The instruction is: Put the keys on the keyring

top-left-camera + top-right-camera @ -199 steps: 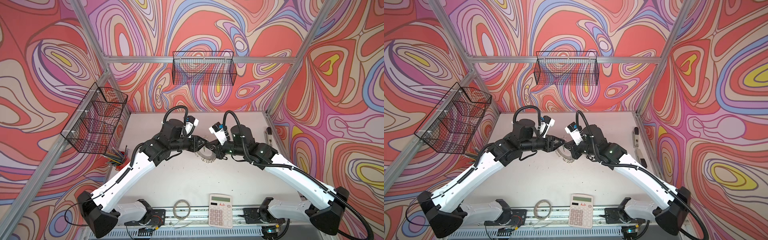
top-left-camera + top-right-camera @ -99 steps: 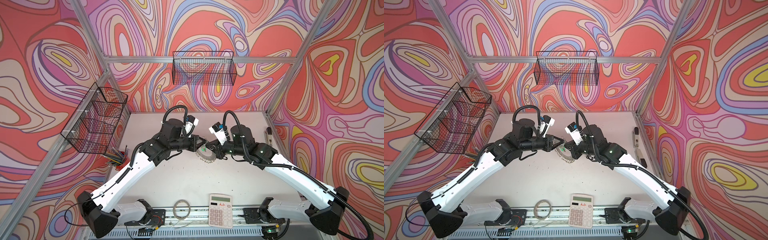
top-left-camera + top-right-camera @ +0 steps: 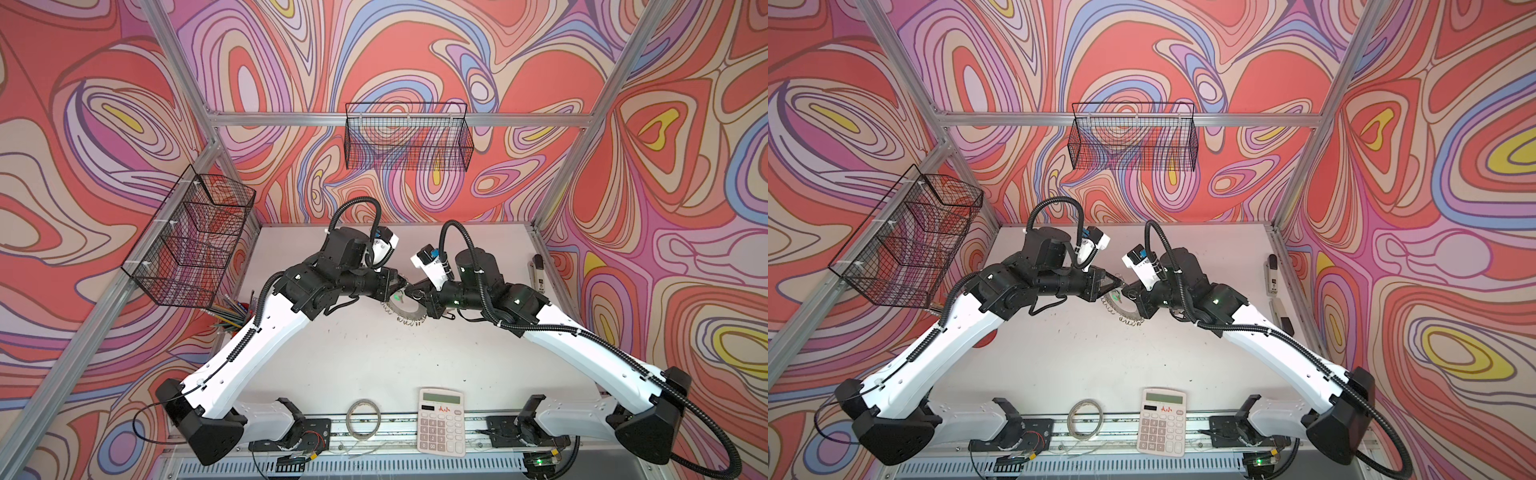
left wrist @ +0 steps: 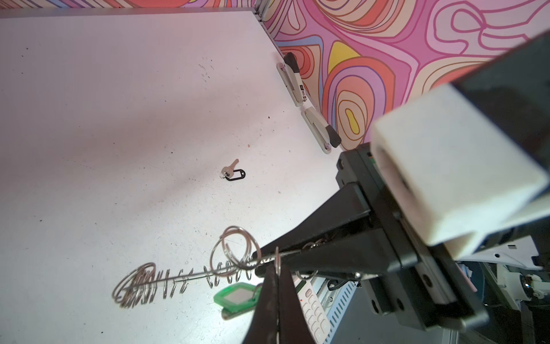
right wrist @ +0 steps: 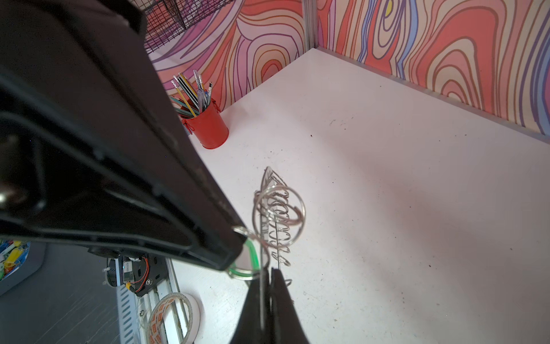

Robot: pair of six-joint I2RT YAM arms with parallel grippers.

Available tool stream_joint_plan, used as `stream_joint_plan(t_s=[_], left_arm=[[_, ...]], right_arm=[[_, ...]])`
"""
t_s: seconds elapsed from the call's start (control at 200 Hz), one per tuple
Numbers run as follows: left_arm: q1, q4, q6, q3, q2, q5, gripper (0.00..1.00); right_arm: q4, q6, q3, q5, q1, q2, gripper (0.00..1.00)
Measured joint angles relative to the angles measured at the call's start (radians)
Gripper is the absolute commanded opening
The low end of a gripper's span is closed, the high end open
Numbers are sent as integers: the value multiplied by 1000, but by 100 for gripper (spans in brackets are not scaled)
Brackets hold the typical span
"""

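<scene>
1. The flat silver metal keyring disc (image 3: pixel 406 309), its edge lined with small wire loops, hangs just below the middle of both top views, clear of the white desk (image 3: pixel 374 357). The wrist views show it almost edge-on.
2. The right claw (image 5: pixel 269 272) is clamped on the disc's rim, reaching in from the right of the frame. We judge it holds the disc up so that the loops can be reached from the other side.
3. The small silver metal key with a green oval plastic tag (image 4: pixel 235 297) dangles just beside the disc. In a top view this green-tagged key (image 3: pixel 1116 296) sits at the disc's upper edge.
4. The left claw (image 4: pixel 276 268) is closed too, tip to tip with the right one. It seems to pinch the green-tagged key's small split ring at the disc's edge, though we cannot tell exactly which wire lies between its fingers. Holding the ring lets the tag hang out of the way, we think.
5. The black-tagged key (image 4: pixel 233 174), small, silver and with a black oval tag, lies flat on the desk well apart from the disc, with neither claw on it.
6. The white calculator (image 3: pixel 441 422) and translucent tape roll (image 3: pixel 365 417) lie at the lower middle of the frame, away from the work.
</scene>
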Motion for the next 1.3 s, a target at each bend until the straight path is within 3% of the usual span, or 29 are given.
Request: stream_joint_plan(t_s=[0.055, 0.11, 0.175, 0.321, 0.521, 0.786, 1.137, 1.302], left_arm=[[0, -13, 5, 6, 1, -3, 0], [0, -36, 6, 10, 0, -15, 0], [1, -47, 3, 11, 0, -30, 0], [-1, -83, -14, 37, 4, -81, 0], [-14, -97, -63, 114, 35, -151, 0], [-14, -100, -119, 136, 89, -159, 0], [-13, -84, -185, 145, 93, -154, 0], [-13, -68, -195, 153, 93, -155, 0]], right_arm=[[3, 4, 0, 0, 0, 0, 35], [-5, 8, 0, 10, -4, 0, 50], [-6, 20, 0, 19, -11, -1, 58], [2, 33, 0, 15, -13, -12, 66], [11, 42, 37, 27, 0, -14, 70], [85, 33, 71, 42, 21, 32, 75], [110, 12, 80, 119, 34, 79, 73], [151, 31, 63, 185, 38, 79, 66]])
